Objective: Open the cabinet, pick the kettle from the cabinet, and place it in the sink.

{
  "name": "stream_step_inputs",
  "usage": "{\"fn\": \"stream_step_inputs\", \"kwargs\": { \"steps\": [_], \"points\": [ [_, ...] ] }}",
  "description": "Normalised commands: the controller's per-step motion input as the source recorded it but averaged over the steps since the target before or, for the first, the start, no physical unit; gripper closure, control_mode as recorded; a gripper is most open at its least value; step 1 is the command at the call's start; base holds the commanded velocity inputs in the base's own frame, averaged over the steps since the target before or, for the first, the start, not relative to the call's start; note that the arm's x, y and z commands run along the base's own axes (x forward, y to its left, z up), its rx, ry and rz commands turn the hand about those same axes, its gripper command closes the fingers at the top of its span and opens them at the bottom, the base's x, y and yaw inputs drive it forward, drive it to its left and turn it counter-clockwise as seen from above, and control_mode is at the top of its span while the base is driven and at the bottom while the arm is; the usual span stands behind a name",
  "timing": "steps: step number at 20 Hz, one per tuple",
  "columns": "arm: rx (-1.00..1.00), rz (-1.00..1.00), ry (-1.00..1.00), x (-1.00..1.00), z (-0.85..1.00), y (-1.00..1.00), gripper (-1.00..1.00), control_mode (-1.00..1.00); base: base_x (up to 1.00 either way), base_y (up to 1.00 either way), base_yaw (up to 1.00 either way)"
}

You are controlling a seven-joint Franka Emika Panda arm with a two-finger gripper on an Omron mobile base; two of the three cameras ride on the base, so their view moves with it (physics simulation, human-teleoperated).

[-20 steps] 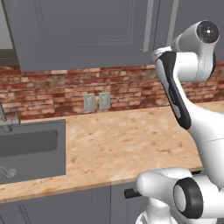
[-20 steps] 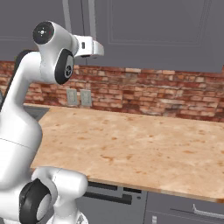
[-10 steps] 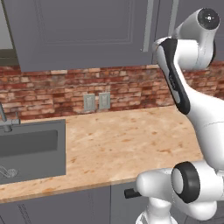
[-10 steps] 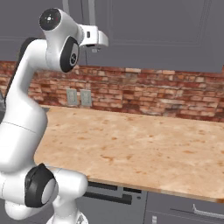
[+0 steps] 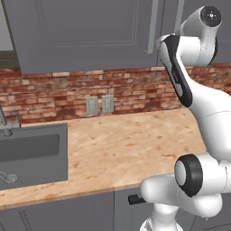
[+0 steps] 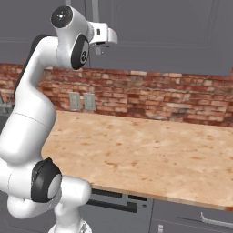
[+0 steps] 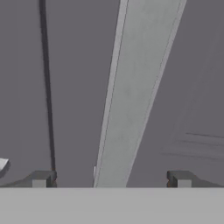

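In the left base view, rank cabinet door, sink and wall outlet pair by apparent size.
1. cabinet door, largest
2. sink, cut off by the left edge
3. wall outlet pair, smallest

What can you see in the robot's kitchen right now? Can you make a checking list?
Surface: speckled tan counter, bare where seen.
Job's things: cabinet doors shut; its bar handle stands between the gripper's fingertips, not yet touched. Sink at the counter's left, with faucet. Kettle: nothing seen.
Clutter: nothing seen.
Grippers: gripper open, raised to the handle.
Cables: nothing seen.
Surroundings: brick wall, two wall outlets, base cabinets below.
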Motion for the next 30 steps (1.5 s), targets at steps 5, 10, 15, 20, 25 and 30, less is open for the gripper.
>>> {"fn": "stream_step_inputs", "kwargs": {
  "steps": [5, 10, 15, 20, 25, 30],
  "points": [
    [0.01, 0.0, 0.0, 0.4, 0.0, -0.05, -1.0, -1.0, 0.0, 0.0, 0.0],
    [0.0, 0.0, 0.0, 0.41, 0.01, 0.0, -1.0, -1.0, 0.0, 0.0, 0.0],
    [0.03, 0.01, -0.02, 0.42, 0.0, 0.01, -1.0, -1.0, 0.0, 0.0, 0.0],
    [0.06, 0.0, -0.05, 0.35, -0.08, 0.06, 1.0, -1.0, 0.0, 0.0, 0.0],
    [0.11, 0.0, 0.0, 0.36, -0.08, 0.12, 1.0, -1.0, 0.0, 0.0, 0.0],
    [0.12, 0.07, 0.0, 0.27, 0.0, 0.1, 1.0, -1.0, 0.0, 0.0, 0.0]
  ]
}}
